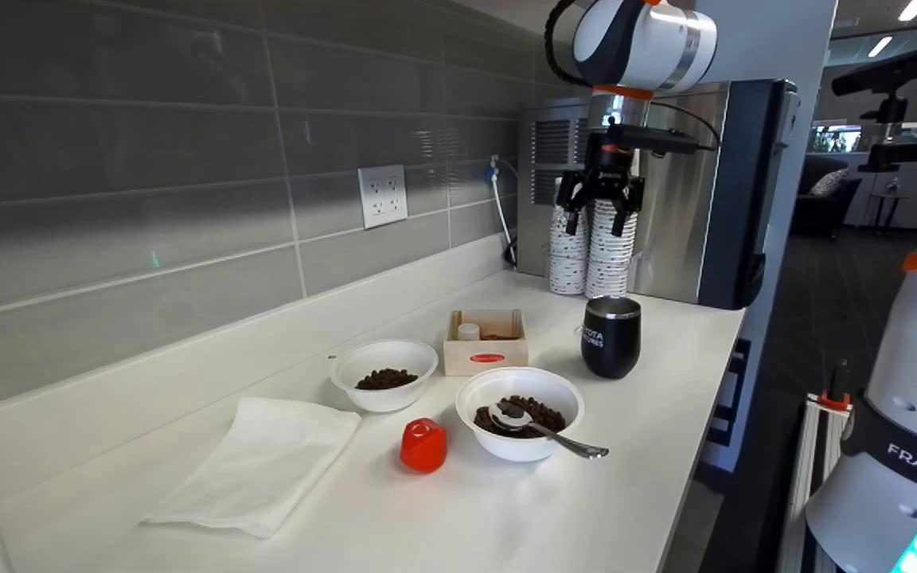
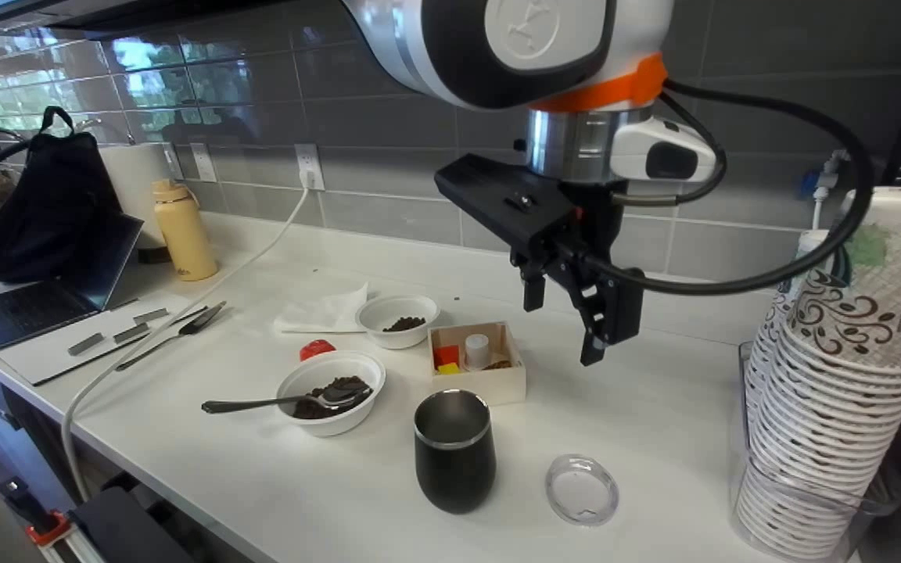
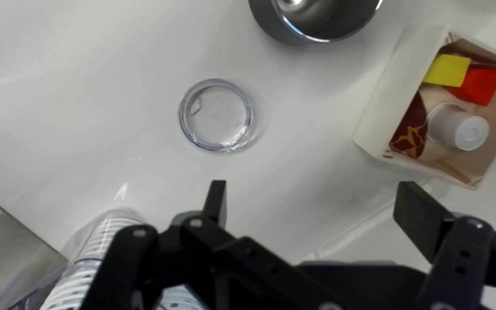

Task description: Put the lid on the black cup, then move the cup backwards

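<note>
The black cup [image 1: 611, 342] stands upright and uncovered on the white counter. It also shows in an exterior view [image 2: 455, 469] and at the top of the wrist view [image 3: 269, 21]. The clear round lid [image 2: 582, 489] lies flat on the counter beside the cup, apart from it, on the side toward the paper cup stacks. It is near the middle of the wrist view [image 3: 215, 115]. My gripper [image 1: 595, 227] is open and empty, raised above the counter nearer the wall than the lid. Its two fingers [image 3: 310, 189] are wide apart in the wrist view, with only bare counter between them.
A small wooden box [image 2: 478, 387] stands near the cup on the wall side. Tall paper cup stacks [image 2: 841, 407] stand beyond the lid, before a steel machine [image 1: 677, 191]. Two white bowls [image 1: 520, 450] [image 1: 384, 398], a spoon [image 1: 578, 446] and a small red object [image 1: 423, 446] lie farther along.
</note>
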{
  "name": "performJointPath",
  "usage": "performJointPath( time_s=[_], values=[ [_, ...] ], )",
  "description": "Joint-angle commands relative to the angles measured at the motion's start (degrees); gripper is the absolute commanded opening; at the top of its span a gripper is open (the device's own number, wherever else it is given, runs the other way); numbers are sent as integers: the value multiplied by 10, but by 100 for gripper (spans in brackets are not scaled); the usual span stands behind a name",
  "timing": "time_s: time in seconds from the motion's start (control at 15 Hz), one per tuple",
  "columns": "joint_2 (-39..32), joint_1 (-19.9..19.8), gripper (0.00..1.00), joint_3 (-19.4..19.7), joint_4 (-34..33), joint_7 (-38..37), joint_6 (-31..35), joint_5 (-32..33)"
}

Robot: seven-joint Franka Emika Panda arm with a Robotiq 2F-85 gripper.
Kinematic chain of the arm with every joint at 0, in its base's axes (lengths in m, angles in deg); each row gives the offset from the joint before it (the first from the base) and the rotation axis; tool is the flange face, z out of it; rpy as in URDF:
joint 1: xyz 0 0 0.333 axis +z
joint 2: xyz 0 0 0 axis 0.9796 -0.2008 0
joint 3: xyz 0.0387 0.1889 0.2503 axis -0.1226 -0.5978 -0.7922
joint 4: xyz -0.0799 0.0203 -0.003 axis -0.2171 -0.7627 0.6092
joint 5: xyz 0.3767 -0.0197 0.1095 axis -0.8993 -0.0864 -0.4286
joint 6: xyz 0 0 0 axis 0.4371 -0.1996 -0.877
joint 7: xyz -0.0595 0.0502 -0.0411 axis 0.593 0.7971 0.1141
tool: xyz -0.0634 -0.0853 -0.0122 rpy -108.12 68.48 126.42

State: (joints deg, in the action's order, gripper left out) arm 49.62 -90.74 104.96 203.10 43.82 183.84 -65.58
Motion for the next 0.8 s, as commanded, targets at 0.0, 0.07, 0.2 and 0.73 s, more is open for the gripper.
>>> performJointPath(
  time_s=[0.0, 0.07, 0.2, 0.73],
  values=[
    [-64, -14, 100, 3, -17, 8, 16, -28],
    [-80, -17, 100, 5, -19, 12, 21, -38],
    [-110, -24, 100, 7, -24, 15, 33, -57],
    [-237, -51, 100, -9, -56, 14, 72, -106]
  ],
)
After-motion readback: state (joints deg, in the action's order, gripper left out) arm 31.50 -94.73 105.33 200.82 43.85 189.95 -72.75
